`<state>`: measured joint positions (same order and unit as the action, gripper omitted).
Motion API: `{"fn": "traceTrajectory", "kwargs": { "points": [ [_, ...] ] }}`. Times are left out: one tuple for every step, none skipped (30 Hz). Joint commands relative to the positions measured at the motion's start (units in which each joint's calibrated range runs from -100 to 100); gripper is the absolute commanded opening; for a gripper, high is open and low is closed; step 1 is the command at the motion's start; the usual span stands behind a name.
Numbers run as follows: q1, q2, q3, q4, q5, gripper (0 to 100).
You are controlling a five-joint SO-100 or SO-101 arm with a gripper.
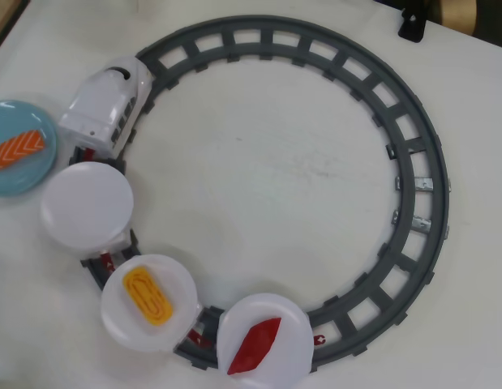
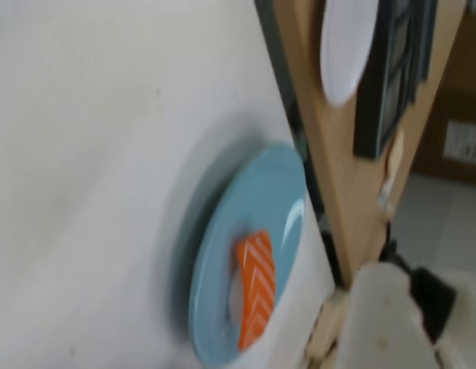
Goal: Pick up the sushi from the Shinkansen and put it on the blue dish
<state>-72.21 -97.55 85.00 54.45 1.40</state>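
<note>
1. Sushi (image 1: 17,149) — there it is, lying flat on the blue dish (image 1: 23,180) at roughly 9 o'clock of the overhead view, stripes up, well inside the rim.
2. The wrist view backs that up: sushi (image 2: 255,286) rests on the dish (image 2: 257,200), slightly toward its lower half, nothing touching it. That picture is blurred, mind.
3. The Shinkansen (image 1: 103,104) sits on the track (image 1: 413,154) at about 10 o'clock of the loop, nose pointing up the rail, just beside the dish.
4. Behind it, three white plates: the first (image 1: 87,207) bare, the second carrying the yellow egg piece (image 1: 148,296), the third the red piece (image 1: 255,346).
5. Gripper? Not in the overhead view at all, and the wrist view shows no fingers clearly, so I cannot tell whether they are apart or together.
6. Handling call: the sushi looks like a small rigid plastic toy, light and probably slick. Best taken across its two long sides, mid-length; a grip on the ends could let it pivot.
7. Judged from the layout, the placing looks done.
</note>
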Motion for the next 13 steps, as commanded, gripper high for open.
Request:
{"fn": "traceTrajectory", "kwargs": {
  "points": [
    [-4.9, -0.5, -0.1, -1.2, -0.4, 3],
    [-6.0, -0.5, -0.1, -1.2, -0.4, 3],
    [-6.8, -0.4, -0.1, -1.0, -0.4, 3],
    [-7.2, -0.4, -0.1, -0.9, -0.4, 3],
    [-7.2, -0.4, -0.1, -0.9, -0.4, 3],
    [-7.2, -0.4, -0.1, -0.7, -0.4, 3],
    [-7.4, -0.4, -0.1, -0.7, -0.4, 3],
    [-7.5, -0.4, 0.0, -0.6, -0.4, 3],
    [-7.5, -0.4, 0.0, -0.6, -0.4, 3],
    [-7.5, -0.4, 0.0, -0.6, -0.4, 3],
    [-7.5, -0.4, 0.0, -0.6, -0.4, 3],
    [-7.5, -0.4, 0.0, -0.6, -0.4, 3],
    [-7.5, -0.4, 0.0, -0.6, -0.4, 3]
  ]
}}
